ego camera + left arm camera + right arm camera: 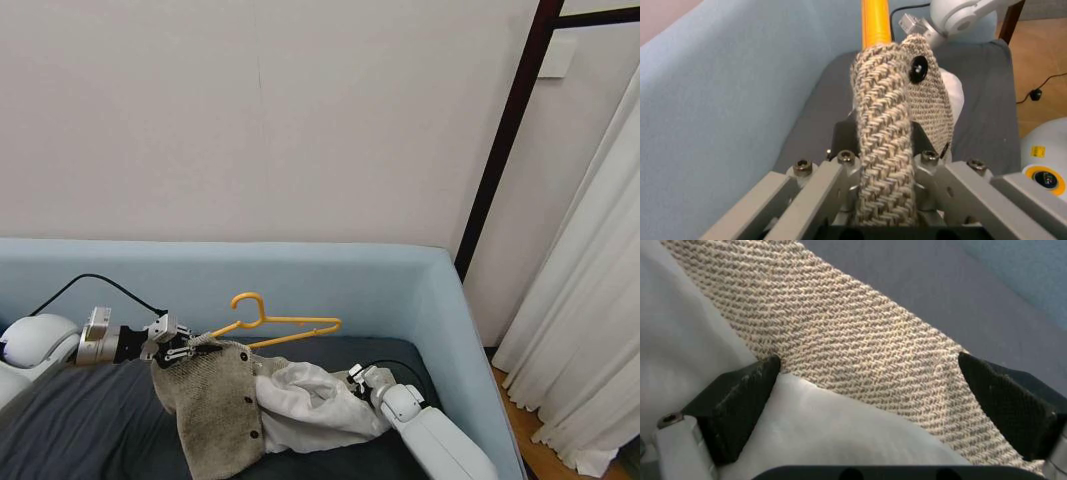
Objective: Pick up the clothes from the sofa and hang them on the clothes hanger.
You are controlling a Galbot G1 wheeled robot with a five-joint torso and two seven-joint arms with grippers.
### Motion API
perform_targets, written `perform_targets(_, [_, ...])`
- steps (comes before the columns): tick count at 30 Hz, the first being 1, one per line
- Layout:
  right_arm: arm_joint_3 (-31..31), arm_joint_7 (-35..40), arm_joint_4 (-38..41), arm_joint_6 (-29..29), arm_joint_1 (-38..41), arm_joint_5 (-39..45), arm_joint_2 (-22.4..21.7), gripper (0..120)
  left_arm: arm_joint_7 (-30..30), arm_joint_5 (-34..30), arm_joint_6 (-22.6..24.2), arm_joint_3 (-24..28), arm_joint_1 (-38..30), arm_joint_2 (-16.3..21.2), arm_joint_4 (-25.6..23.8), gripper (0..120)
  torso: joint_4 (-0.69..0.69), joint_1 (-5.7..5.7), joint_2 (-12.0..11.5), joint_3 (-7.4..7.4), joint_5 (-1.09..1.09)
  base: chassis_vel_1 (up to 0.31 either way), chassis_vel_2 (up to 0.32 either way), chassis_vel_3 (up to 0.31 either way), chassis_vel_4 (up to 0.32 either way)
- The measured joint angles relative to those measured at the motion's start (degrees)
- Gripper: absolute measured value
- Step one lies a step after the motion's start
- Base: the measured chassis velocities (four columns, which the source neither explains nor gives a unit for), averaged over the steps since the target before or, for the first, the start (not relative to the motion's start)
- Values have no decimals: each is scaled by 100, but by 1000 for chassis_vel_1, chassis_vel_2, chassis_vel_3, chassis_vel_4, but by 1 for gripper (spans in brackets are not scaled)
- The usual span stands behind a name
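- the sofa (300, 270) takes up about the lower half of the head view; pale blue back and side wall, dark grey seat
- the knit cardigan (215, 410) is slumped on the seat toward the robot's left, one corner pulled up off the cushion; there's white cloth (310, 400) bunched against its right side, touching it
- the orange hanger (285, 325) sits above the cardigan with its long axis running left to right along the sofa back, hook up; its left end disappears into the raised knit, its right end is bare and sticks out toward the right arm
- my read: the whole thing hinges on that bare end; the loose side of the cardigan lies below it and nearer the robot, and the right arm is clearly the closer one
- left tool (185, 345): clamped tight on a folded ridge of knit, right where the hanger goes in; a dark button (917, 69) sits just past the grip
- right tool (356, 378): fingers (740, 400) wide apart, straddling the seam where knit meets white cloth; nothing gripped
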Motion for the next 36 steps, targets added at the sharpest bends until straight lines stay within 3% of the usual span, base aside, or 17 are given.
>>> perform_targets(3, [89, 154, -103, 185, 65, 12, 113, 100, 6, 6, 0, -23, 36, -2, -1, 7, -1, 0, -1, 1, 0, 0, 0, 0, 0])
perform_targets(10, [64, 140, -268, 27, 258, 67, 236, 100, 17, 14, -4, -41, 76, -2, -14, 7, 0, 0, -1, 2, 0, 0, 0, 0, 0])
perform_targets(25, [355, -521, -1100, -214, 724, -698, 535, 100, 37, 3, -19, -57, 90, 7, -4, 7, 0, 0, -1, 1, 1, 0, 0, 0, 0])
perform_targets(36, [442, -659, -1204, -472, 691, -1108, 617, 62, 52, -2, -46, -34, 75, -20, 58, 7, 3, 0, 0, 0, 2, 0, 0, 0, 0])
